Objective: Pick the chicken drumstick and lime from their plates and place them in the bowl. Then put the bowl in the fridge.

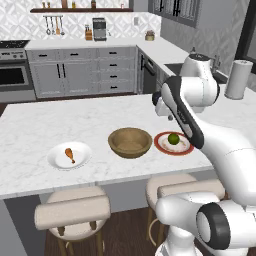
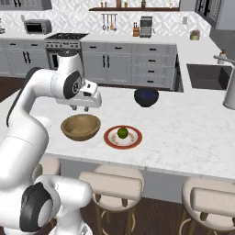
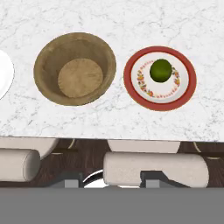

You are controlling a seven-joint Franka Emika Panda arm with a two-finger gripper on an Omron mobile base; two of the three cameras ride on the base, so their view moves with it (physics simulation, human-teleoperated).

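Lime point(image 3: 160, 70) at three o'clock of the empty wooden bowl point(image 3: 75, 68) sits loose on its red-rimmed plate point(image 3: 131, 83), so the tool point(image 2: 80, 108), whose gap I cannot tell, may nudge it rolling across the worktop point(image 1: 30, 130).

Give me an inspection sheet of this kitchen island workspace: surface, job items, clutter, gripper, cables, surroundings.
Surface: white marble island counter, nothing spilled.
Job's things: small orange-brown chicken drumstick lies on the plain white round plate; round green lime sits on the red-rimmed white plate; deep light-brown wooden bowl stands between the plates with nothing in it.
Clutter: dark blue bowl farther back on the island; white paper towel roll.
Grippers: two-finger gripper hangs high near the counter's front edge, on the stool side of the wooden bowl, holding nothing; jaw opening cannot be told.
Cables: nothing seen.
Surroundings: padded stools under the counter edge; grey cabinets, stove, sink.
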